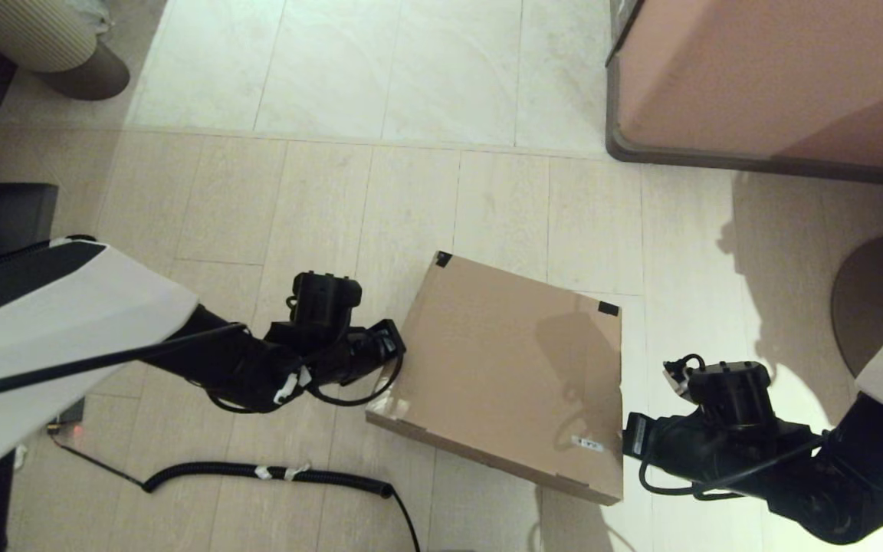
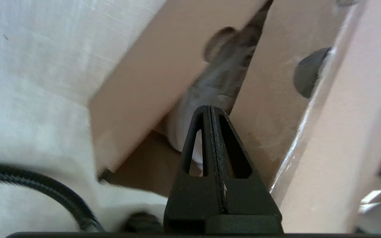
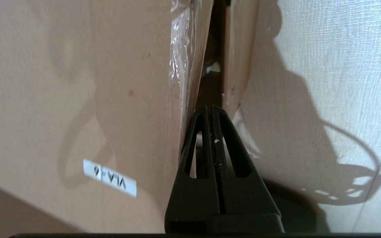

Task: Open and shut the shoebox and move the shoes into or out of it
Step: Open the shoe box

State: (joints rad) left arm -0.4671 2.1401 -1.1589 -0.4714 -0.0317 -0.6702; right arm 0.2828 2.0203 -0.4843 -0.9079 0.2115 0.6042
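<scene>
One shoebox (image 1: 514, 368) lies on the floor (image 1: 411, 192) between the two arms, its lid slightly lifted. The left gripper (image 2: 208, 114), fingers pressed together and empty, noses into the gap at the box's left edge; the right gripper (image 3: 210, 114), likewise closed and empty, does the same on the right. One shoe (image 2: 215, 86) shows dimly inside.

Plain brown shoebox (image 1: 510, 368), black tape corners, white sticker (image 1: 587, 443), pale beige floor tiles (image 1: 426, 176), black tools

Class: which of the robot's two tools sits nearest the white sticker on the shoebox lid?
The right tool: it sits at the shoebox edge beside the white sticker; the left tool is at the opposite edge.
</scene>
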